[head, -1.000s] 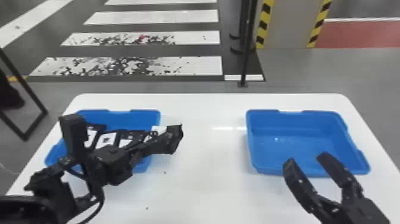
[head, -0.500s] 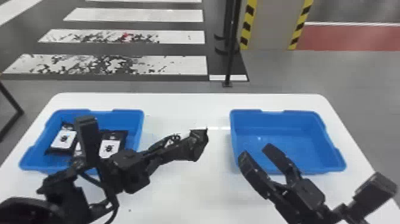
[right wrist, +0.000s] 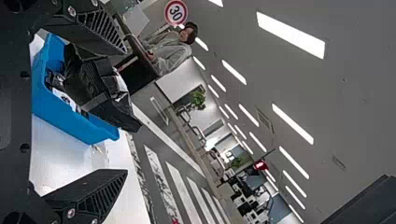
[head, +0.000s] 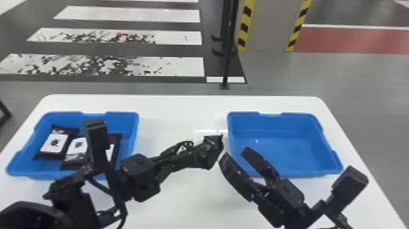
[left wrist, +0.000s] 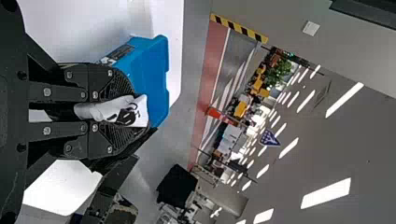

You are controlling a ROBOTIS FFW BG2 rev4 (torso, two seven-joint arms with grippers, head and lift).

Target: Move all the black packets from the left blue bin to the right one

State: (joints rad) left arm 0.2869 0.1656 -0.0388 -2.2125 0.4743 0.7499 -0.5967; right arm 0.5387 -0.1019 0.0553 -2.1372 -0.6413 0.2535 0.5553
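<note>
Two fingers of the left gripper are clamped on a packet, between the bins. Just beside them, the right gripper has its fingers apart. I'd square those around the packet's free end, grip, then release the left. More packets lie in the left blue bin; the right bin should come next.
</note>
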